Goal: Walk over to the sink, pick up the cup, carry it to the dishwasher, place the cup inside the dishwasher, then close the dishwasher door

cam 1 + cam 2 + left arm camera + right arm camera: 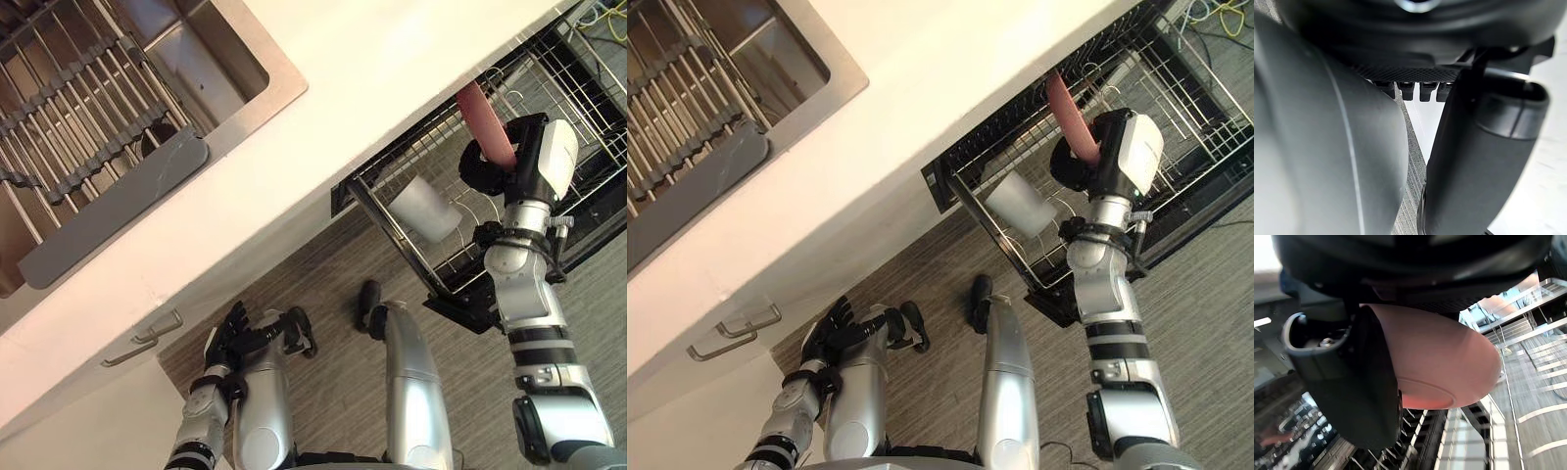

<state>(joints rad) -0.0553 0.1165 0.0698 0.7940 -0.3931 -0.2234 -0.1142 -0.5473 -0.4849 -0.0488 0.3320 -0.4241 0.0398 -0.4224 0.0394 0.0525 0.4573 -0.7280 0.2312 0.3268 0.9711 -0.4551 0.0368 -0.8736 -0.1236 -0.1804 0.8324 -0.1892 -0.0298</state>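
Right hand (487, 166) grips pink plate (485, 113) over dishwasher rack (387, 230). Dropped too high, it may hit white cup (426, 208), tip. Left hand (233, 333) loose.

No readable writing

No word, number, label or sign was legible on the white stone counter (392, 59), the brushed steel sink (284, 88) set into its far left corner, the black-framed wire dishwasher rack (1195, 98) below its right edge, or the salmon-pink plastic plate (1449, 367).
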